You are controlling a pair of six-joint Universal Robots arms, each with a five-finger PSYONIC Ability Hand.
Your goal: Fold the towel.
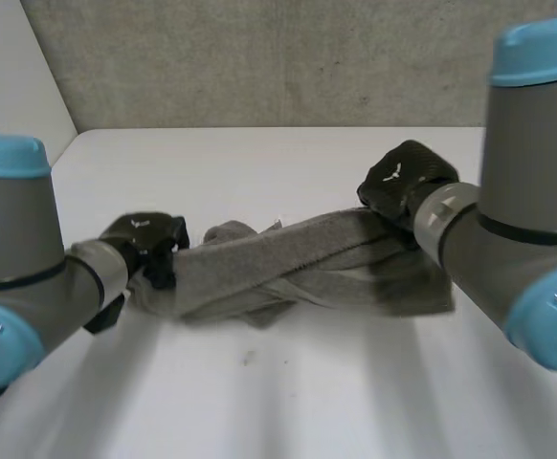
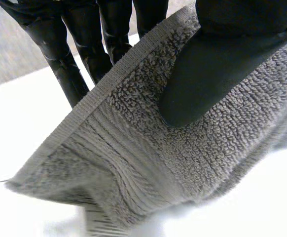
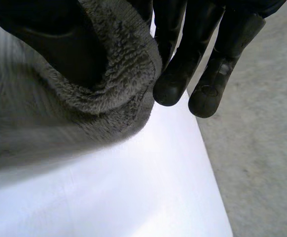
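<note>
left hand (image 2: 207, 74) pinching hemmed edge of grey terry towel (image 1: 288, 263), right hand (image 3: 183, 64) clamping other end, cloth twisted between them

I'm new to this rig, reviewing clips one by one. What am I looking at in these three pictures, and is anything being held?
This is a two-armed robot at a white table. The wide picture comes from a camera between and behind the arms. The other two cameras sit on the wrists, each looking along its own palm. A grey towel stretches, twisted, between the hands. The left robot hand pinches one end between thumb and fingers. The right robot hand grips the other end, with cloth curled round its thumb.
</note>
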